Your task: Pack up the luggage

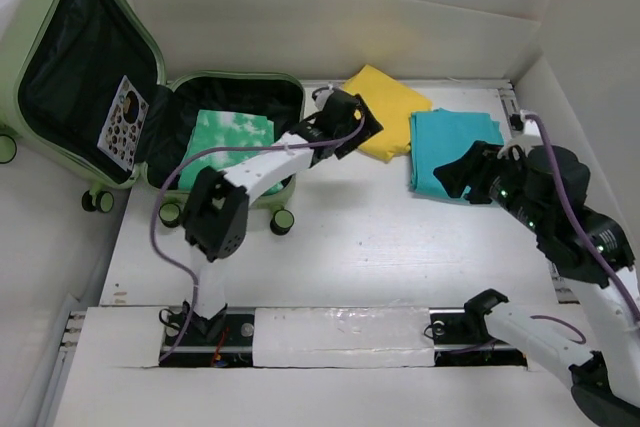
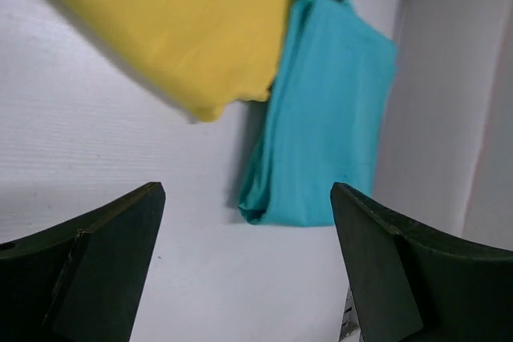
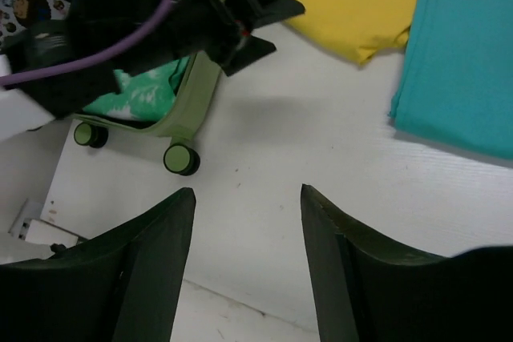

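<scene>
Luggage (image 1: 70,47) lies open, on the left gripper's (image 1: 352,119) left side: lid propped up and back, black lining showing with a sticker (image 1: 125,119) on it, base half flat on the table (image 1: 380,247) with its wheels toward the arm bases. A green-and-white folded cloth (image 1: 232,142) lies inside the base half. Left gripper sits just off the base half's right rim, between that rim and the yellow cloth (image 1: 385,112); whether it touches the shell, cannot tell. Left wrist view: fingers spread wide, nothing between them, bare table and the teal cloth's near corner under the gap, yellow cloth (image 2: 184,22) and teal cloth (image 2: 329,118) ahead of the tips, yellow overlapping teal at one corner. Right gripper (image 1: 455,175) is well apart from the luggage, on its right, over the near-left edge of the teal cloth (image 1: 445,142). Right wrist view: fingers parted and empty, bare table below, the luggage's (image 3: 188,94) green wall and two wheels (image 3: 180,158) ahead and to the left, teal cloth (image 3: 465,62) to the right
</scene>
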